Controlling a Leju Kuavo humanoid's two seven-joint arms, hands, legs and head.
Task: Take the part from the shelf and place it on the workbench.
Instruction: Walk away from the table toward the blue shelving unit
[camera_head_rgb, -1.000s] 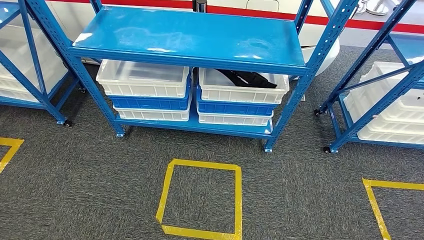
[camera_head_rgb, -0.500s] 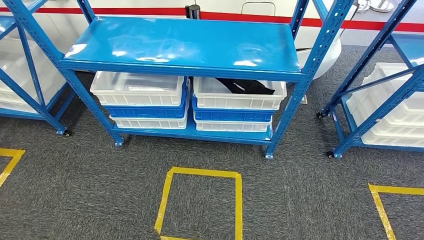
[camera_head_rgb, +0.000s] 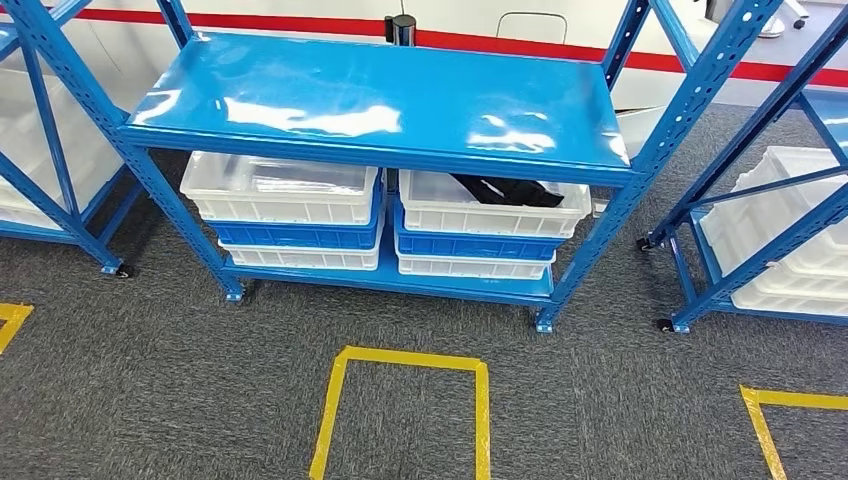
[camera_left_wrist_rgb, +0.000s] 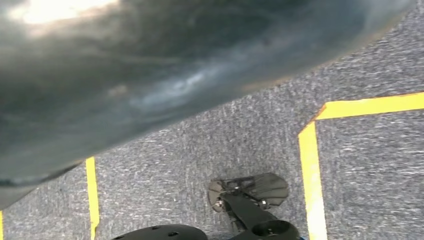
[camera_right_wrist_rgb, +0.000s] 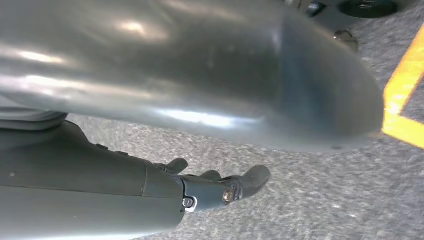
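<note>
A black part (camera_head_rgb: 505, 190) lies in the upper white bin (camera_head_rgb: 495, 205) on the right of the blue shelf's (camera_head_rgb: 380, 95) lower level, partly hidden under the top board. The shelf stands straight ahead of me across the grey carpet. My right hand (camera_right_wrist_rgb: 210, 187) hangs at my side above the carpet, fingers loosely apart, holding nothing.
A second white bin (camera_head_rgb: 280, 187) sits left of the first, both stacked on blue and white bins. More blue racks with white bins stand at the left (camera_head_rgb: 45, 150) and right (camera_head_rgb: 780, 230). Yellow tape squares (camera_head_rgb: 400, 400) mark the carpet in front of the shelf.
The whole picture has shifted, so the camera has moved: the shelf and the tape square now sit lower in the frame and look slightly nearer. Nothing on the shelf has moved.
</note>
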